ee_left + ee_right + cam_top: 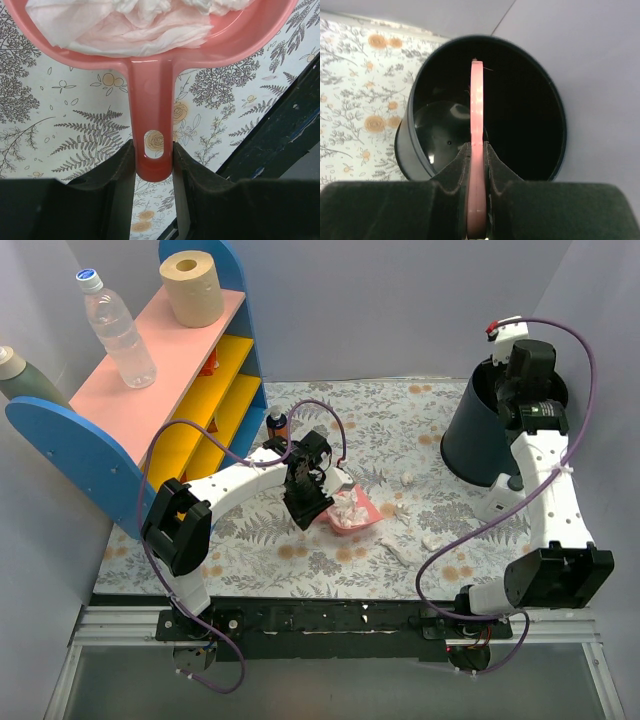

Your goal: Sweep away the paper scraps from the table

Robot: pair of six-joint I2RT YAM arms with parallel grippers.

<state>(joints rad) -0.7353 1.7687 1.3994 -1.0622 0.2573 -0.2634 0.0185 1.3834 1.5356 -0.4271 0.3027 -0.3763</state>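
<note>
A heap of paper scraps [348, 508] is gathered in a pink dustpan [368, 518] that rests near the middle of the table [380, 420]. The dustpan's handle [152, 115] is clamped between the two fingers of the left hand [152, 154], so the heap lies just ahead of that hand, on its side toward the right edge. In the left wrist view the pan is seen filled with crumpled white paper.

Several loose scraps [408, 478] are scattered on the table to the right of the pan, between it and the right edge. None of them is touched by either hand.

The right hand [476, 150] is held over the mouth of a dark bin [410, 135] that stands at the far right corner, well apart from the scraps. It is closed on a thin pink tool [476, 100], seen edge-on; what kind of tool cannot be told.

A blue, pink and yellow shelf [190, 390] stands at the far left corner, with a clear bottle [118, 330] and a paper roll [192, 288] on top.
</note>
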